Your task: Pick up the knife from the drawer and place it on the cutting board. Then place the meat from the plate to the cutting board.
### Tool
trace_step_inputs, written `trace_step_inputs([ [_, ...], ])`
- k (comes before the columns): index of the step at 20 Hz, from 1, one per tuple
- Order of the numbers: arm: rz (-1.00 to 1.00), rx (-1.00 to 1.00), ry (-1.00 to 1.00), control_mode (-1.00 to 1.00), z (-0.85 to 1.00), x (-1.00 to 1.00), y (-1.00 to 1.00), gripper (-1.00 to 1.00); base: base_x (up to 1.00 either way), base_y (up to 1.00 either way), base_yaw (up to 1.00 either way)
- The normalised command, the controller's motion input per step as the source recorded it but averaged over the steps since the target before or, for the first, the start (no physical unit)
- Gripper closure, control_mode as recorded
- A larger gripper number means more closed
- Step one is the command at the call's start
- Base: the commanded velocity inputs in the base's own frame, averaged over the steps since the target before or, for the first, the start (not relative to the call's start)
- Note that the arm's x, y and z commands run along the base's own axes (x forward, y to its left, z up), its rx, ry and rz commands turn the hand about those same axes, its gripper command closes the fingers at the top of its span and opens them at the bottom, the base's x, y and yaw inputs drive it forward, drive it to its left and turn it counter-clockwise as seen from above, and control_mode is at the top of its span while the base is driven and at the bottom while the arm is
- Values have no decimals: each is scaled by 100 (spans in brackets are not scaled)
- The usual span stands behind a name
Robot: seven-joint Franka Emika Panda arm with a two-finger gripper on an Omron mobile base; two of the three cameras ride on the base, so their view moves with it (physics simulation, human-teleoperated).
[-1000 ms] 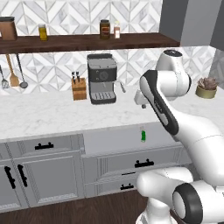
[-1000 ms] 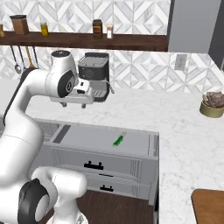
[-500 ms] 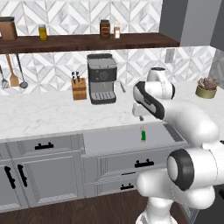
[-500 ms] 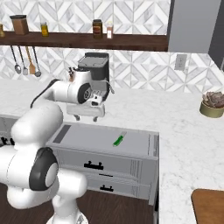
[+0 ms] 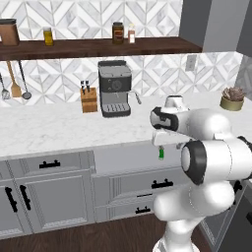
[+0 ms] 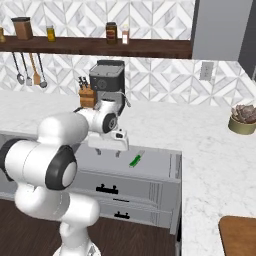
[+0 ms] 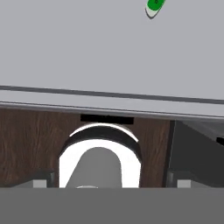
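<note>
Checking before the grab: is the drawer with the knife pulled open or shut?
Open. The drawer stands out from the cabinets with its flat grey inside showing, and the knife lies flat inside.

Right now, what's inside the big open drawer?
The knife with its green handle lies on the flat grey floor of the drawer. The arm and pincer cover the left part, so that stays unknown.

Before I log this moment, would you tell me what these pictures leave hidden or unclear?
- Knife: the left base view has the gripper covering the blade end; the hand view cuts it at the top edge.
- Cutting board: cropped by the right base view's corner.
</note>
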Motion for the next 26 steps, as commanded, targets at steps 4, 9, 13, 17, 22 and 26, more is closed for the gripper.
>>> trace_step_inputs([
  [4, 0, 10, 0, -100, -71, 53, -14, -100, 0, 0, 0],
  [9, 0, 10, 0, -100, -38, 56, -11, -100, 0, 0, 0],
  [13, 0, 1, 0, -100, -40, 50, -1, -100, 0, 0, 0],
  [17, 2, 0, 0, -100, -43, 29, -1, -100, 0, 0, 0],
  [22, 0, 0, 0, -100, -36, 12, 0, -100, 0, 0, 0],
  [26, 0, 1, 0, -100, -33, 0, 0, -100, 0, 0, 0],
])
